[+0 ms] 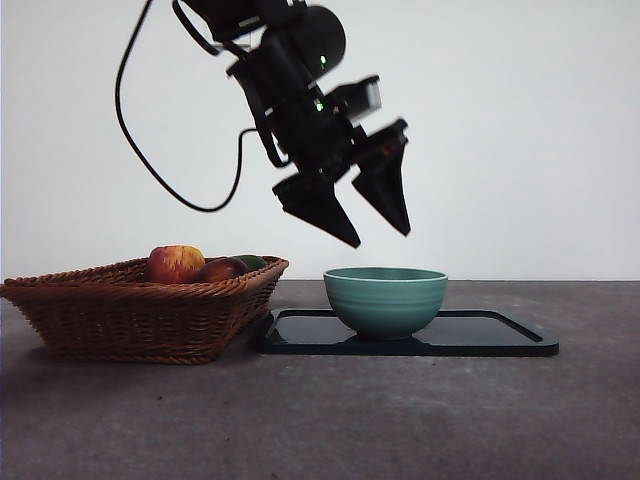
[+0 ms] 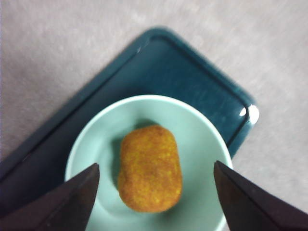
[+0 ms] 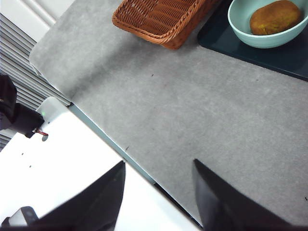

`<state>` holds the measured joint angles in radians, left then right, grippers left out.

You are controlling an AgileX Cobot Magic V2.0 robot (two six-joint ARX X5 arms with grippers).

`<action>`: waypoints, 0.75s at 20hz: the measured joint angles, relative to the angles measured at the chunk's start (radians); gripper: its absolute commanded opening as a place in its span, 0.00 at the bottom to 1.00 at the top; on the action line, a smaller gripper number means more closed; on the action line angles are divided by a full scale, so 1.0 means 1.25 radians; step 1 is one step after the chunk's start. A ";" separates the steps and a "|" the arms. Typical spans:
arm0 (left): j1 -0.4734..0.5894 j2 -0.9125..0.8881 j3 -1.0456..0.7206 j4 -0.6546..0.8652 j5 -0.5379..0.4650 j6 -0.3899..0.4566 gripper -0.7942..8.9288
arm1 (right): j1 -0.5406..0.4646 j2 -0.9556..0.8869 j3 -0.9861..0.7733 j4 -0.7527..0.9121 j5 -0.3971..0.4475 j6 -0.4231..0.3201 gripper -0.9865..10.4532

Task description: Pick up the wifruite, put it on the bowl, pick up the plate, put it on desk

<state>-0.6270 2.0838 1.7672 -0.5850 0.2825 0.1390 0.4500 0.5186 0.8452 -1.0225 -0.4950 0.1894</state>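
The wifruite is seen lying inside the bowl, which stands on the dark plate, but the first step is not yet done. The left pincer is held wide open and empty above the bowl. The wifruite must be gripped next. The right pincer waits open, well apart.

The wifruite has matte, finely grainy golden-brown skin. The bowl looks like glazed ceramic, softly ribbed outside and smooth within. Under it, the dark teal tray is glossy, throwing a bright glint at its corner, perhaps plastic. The basket is rough woven wicker. The desk is matt, faintly mottled grey.
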 measured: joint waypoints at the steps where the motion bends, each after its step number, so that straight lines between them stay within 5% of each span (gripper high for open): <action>1: -0.002 0.008 0.000 0.003 -0.006 0.008 0.47 | 0.000 0.000 0.000 -0.002 0.000 0.002 0.28; 15: -0.019 0.076 0.001 0.043 -0.034 0.048 0.47 | 0.000 0.000 0.000 -0.014 0.000 0.009 0.28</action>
<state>-0.6502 2.1788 1.7679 -0.5312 0.2401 0.1986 0.4500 0.5182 0.8452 -1.0401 -0.4950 0.2001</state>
